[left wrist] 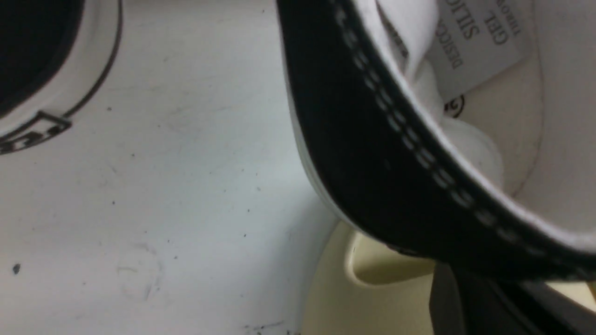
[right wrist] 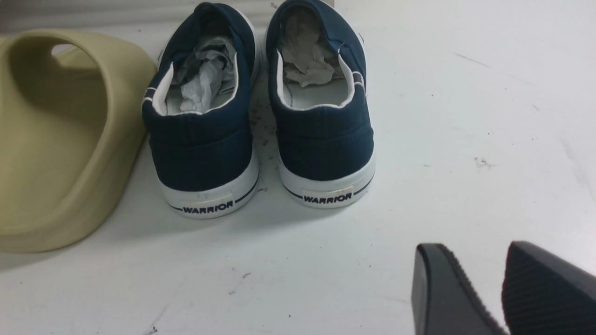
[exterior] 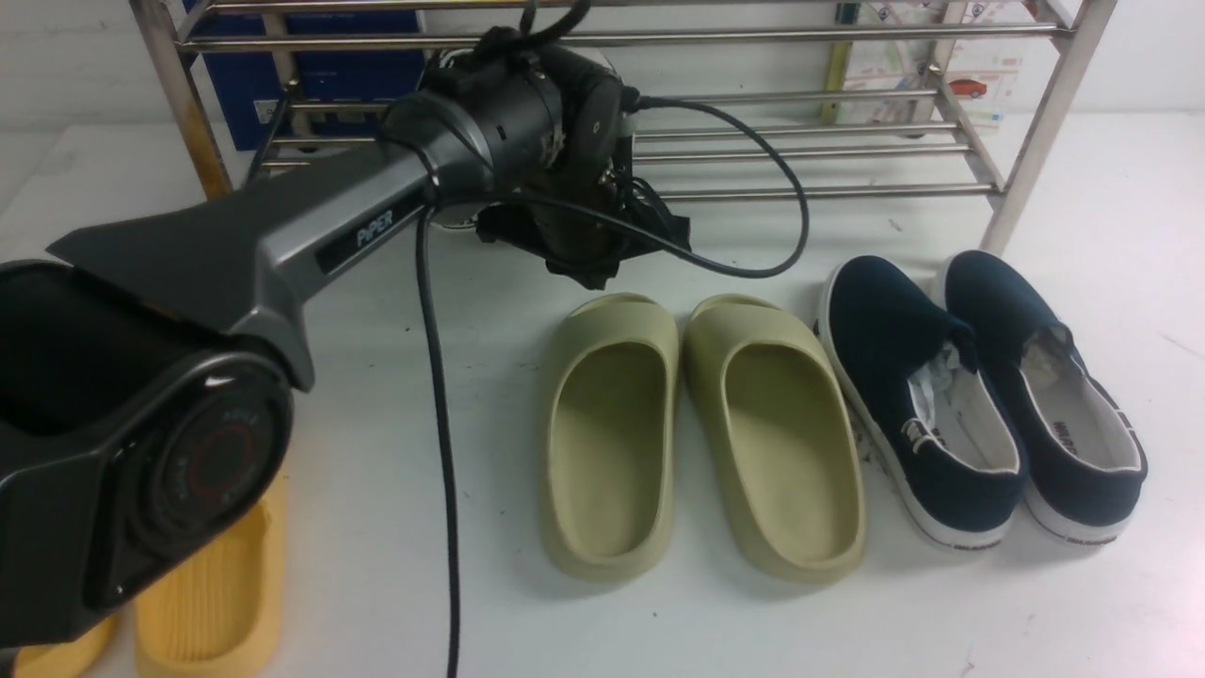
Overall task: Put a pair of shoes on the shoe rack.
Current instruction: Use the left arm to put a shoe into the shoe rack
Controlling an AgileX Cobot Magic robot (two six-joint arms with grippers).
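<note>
Pushing a placed sneaker further onto the rack looks like the step in hand. The left gripper (exterior: 576, 247) hangs low just in front of the rack (exterior: 800, 192), before its left half and close to the bottom rods. The front view hides the jaws under the wrist. The left wrist view shows the sneaker's black collar with its white stitching pressed right up against the lens, and one dark finger (left wrist: 465, 302) just beneath it. So I judge the jaws fully shut on nothing, close by that collar edge. The sole is off the table, on the rods.

The other sneaker (left wrist: 42, 93) shows only as a heel nearby, also on the rack's left part. Both sneakers are on the rods already, so the task is at a late stage.

The next move calls for a push further onto the rack, clear of the slippers (exterior: 612, 424), which lie in front of the rack's middle. After that no carry or set-down is due.

The right gripper (right wrist: 475, 246) hovers out from the rack's right leg, in front of the navy shoes (right wrist: 260, 116). Its fingers are a little apart and hold nothing.
</note>
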